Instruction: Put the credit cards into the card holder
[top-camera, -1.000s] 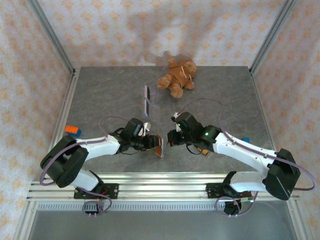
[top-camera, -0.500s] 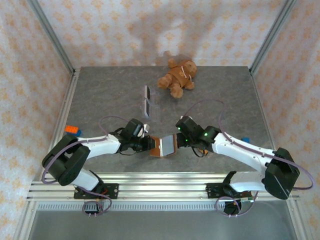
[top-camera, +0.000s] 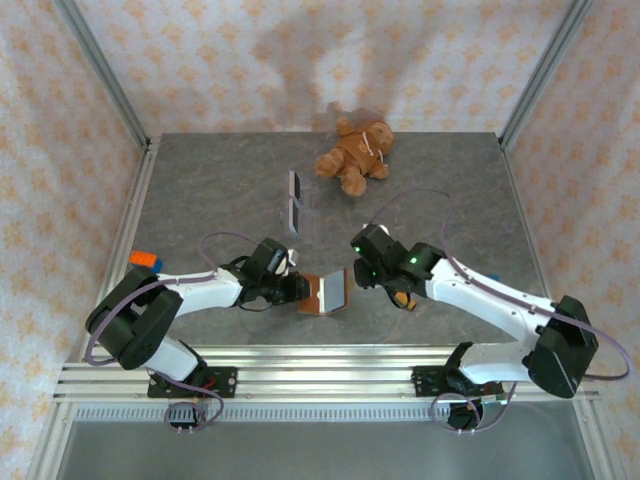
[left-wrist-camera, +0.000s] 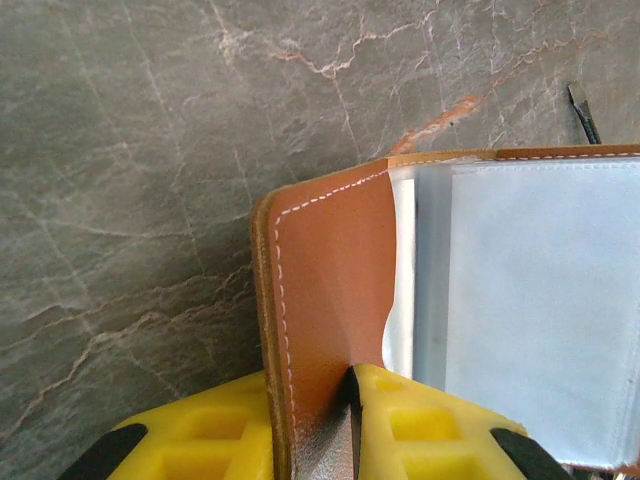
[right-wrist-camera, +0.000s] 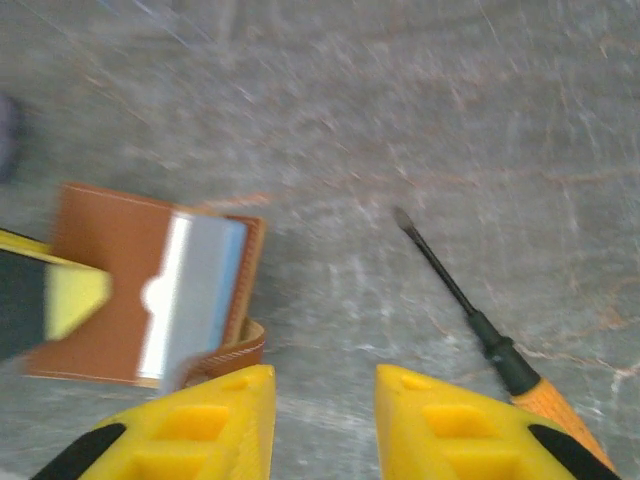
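We see the left jaws clamping one flap of the open brown leather card holder (left-wrist-camera: 330, 270); the right jaws stand parted and empty over the grey stone desk (right-wrist-camera: 450, 120).

Top overhead; wrists close, downward (sharing card holder (left-wrist-camera: 330, 270)).

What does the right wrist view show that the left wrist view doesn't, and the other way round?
Right wrist, not left wrist: the right gripper, open, with the table showing between its fingers, and the orange handle of a screwdriver. Left wrist, not right wrist: the white stitching along the brown flap of the card holder, seen close, with the left gripper shut on that flap. Both: the card holder spread open, its pale inner pocket showing, the left gripper at its edge, and the grey stone table.
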